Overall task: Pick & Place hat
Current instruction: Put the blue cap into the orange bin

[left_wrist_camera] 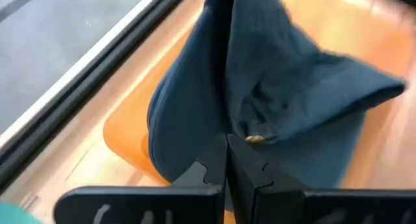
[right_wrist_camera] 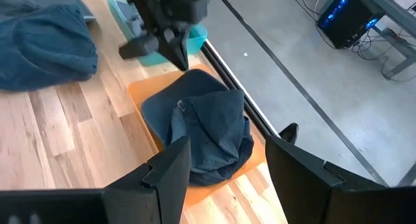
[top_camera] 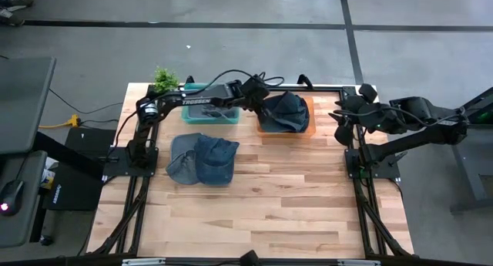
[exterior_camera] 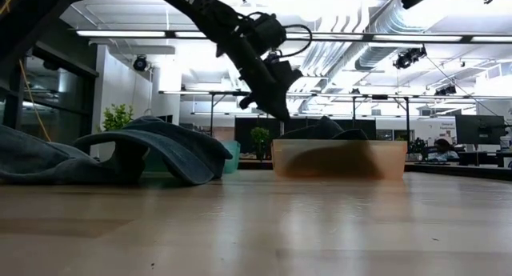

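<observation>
A blue denim hat (top_camera: pixel 283 112) lies crumpled in the orange tray (top_camera: pixel 306 129) at the table's far middle; it also shows in the right wrist view (right_wrist_camera: pixel 201 126). My left gripper (top_camera: pixel 262 106) is shut and points down at the hat's left edge, just over the tray. In the low view its tip (exterior_camera: pixel 282 112) stands a little above and beside the hat (exterior_camera: pixel 328 128). My right gripper (top_camera: pixel 341 116) is open and empty at the table's far right edge, facing the tray. Two more blue hats (top_camera: pixel 202 158) lie overlapping on the table to the left of centre. My left gripper's shut fingertips (left_wrist_camera: pixel 227 160) stand right at the hat's edge (right_wrist_camera: pixel 188 78), coming slanting from above and from the table's left. I cannot tell whether they touch the cloth. The hat lies in the tray and is not lifted.
A teal tray (top_camera: pixel 209 112) stands at the far left under my left arm, with a small green plant (top_camera: pixel 163 79) beside it at the table's far left corner. Black frame rails run along the table's edges. Bare wood spreads over the near half of the table.
</observation>
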You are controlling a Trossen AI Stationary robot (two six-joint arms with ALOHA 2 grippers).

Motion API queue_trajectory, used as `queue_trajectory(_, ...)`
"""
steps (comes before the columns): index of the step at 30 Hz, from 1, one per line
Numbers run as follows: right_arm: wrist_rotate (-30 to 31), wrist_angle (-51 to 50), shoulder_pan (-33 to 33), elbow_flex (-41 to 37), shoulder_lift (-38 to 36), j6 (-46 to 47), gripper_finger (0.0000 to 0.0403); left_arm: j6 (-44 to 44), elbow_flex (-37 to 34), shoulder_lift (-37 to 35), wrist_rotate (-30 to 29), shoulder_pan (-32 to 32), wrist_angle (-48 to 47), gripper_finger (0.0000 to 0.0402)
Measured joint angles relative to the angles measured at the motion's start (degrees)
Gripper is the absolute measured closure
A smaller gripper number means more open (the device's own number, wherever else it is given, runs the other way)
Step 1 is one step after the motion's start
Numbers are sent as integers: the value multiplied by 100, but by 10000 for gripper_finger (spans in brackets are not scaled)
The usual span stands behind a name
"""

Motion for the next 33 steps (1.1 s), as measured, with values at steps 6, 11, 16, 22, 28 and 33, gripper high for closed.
queue_trajectory(6,-2,-309,2,0,0,236,208,-51,2,-16,-20,-102,-515,401)
queue_trajectory(11,-4,-458,2,0,0,301,208,-93,3,-39,-238,-282,-795,401)
queue_trajectory(16,-5,-467,2,0,0,365,208,-58,4,-320,-491,-480,-698,401)
queue_trajectory(22,-59,-481,2,0,0,384,208,-45,8,-913,-759,-647,-934,401)
queue_trajectory(28,-137,-519,4,0,0,402,208,-48,16,-1512,-1154,-875,-1777,401)
queue_trajectory(33,-136,-576,4,0,0,397,208,-143,9,-2059,-1519,-1102,-2654,401)
